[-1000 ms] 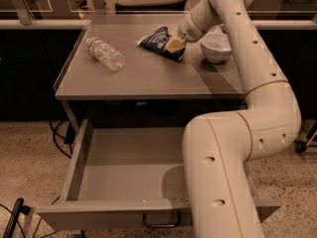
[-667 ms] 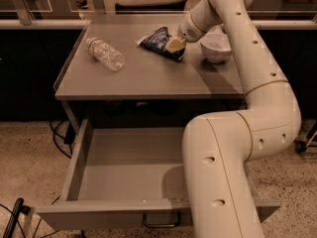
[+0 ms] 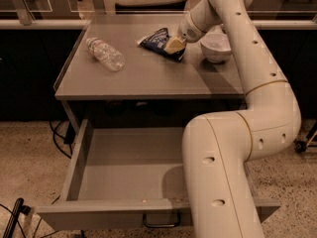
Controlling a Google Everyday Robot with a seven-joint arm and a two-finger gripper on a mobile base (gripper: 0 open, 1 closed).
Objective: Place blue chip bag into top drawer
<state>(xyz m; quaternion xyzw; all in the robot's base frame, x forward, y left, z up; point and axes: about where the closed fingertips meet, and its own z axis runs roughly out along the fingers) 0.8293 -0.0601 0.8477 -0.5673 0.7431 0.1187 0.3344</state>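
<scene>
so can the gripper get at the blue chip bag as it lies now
Probably yes: the gripper is right at the end of the blue chip bag nearer the bowl; nothing covers the bag, and the bottle lies well clear.

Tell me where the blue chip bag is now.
In the camera view the blue chip bag lies far back on the table, between the water bottle at left and the bowl at right, with the gripper at its right end.

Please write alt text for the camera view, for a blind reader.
The end effector of a white robot arm is at the blue chip bag on a grey table, between a water bottle and a white bowl. Below, the top drawer stands open.
</scene>
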